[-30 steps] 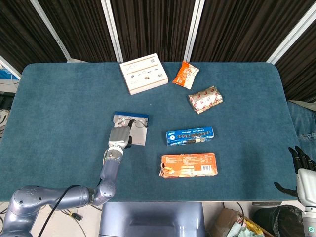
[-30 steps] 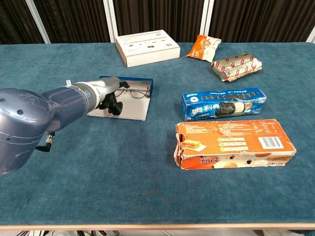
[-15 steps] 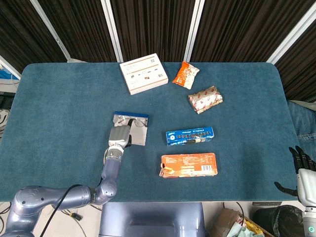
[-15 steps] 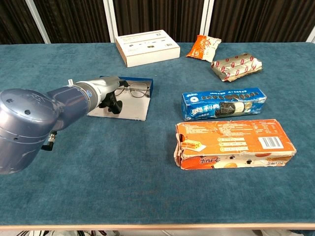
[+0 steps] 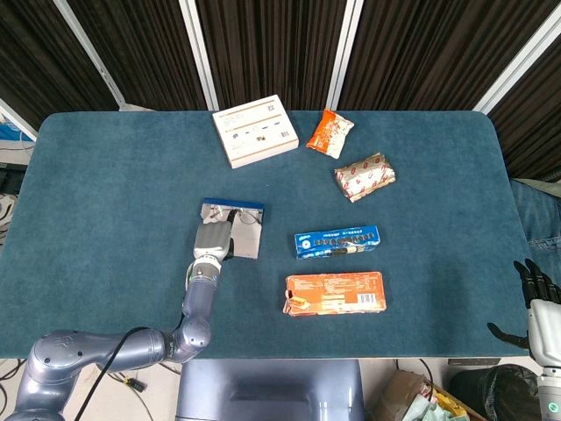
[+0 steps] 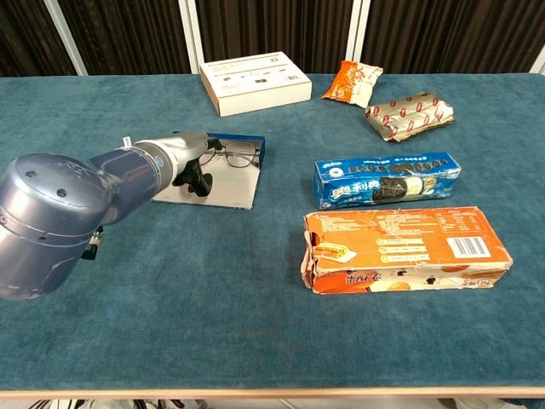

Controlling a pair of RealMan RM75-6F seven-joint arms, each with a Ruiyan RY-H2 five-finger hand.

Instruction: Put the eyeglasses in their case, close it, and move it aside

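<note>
The eyeglasses case (image 5: 249, 245) (image 6: 226, 189) lies open left of the table's middle, grey inside, with a blue lid edge along its far side. Thin-framed eyeglasses (image 5: 248, 217) (image 6: 241, 154) stand over the case's far part, close to the blue edge. My left hand (image 5: 213, 239) (image 6: 189, 158) reaches over the case's left half and holds the glasses by their middle, at the bridge; its dark fingers curl below. The left lens shows beyond the hand. My right hand (image 5: 536, 303) hangs off the table's right front corner, fingers apart and holding nothing.
A blue cookie box (image 5: 337, 241) (image 6: 387, 180) and an orange box (image 5: 335, 293) (image 6: 400, 249) lie right of the case. At the far edge are a white box (image 5: 253, 130) (image 6: 254, 81), an orange snack bag (image 5: 330, 132) and a silver-red packet (image 5: 365, 175).
My left arm has pushed slightly forward over the case, and the eyeglasses have stayed where they were. The right hand has not moved.
</note>
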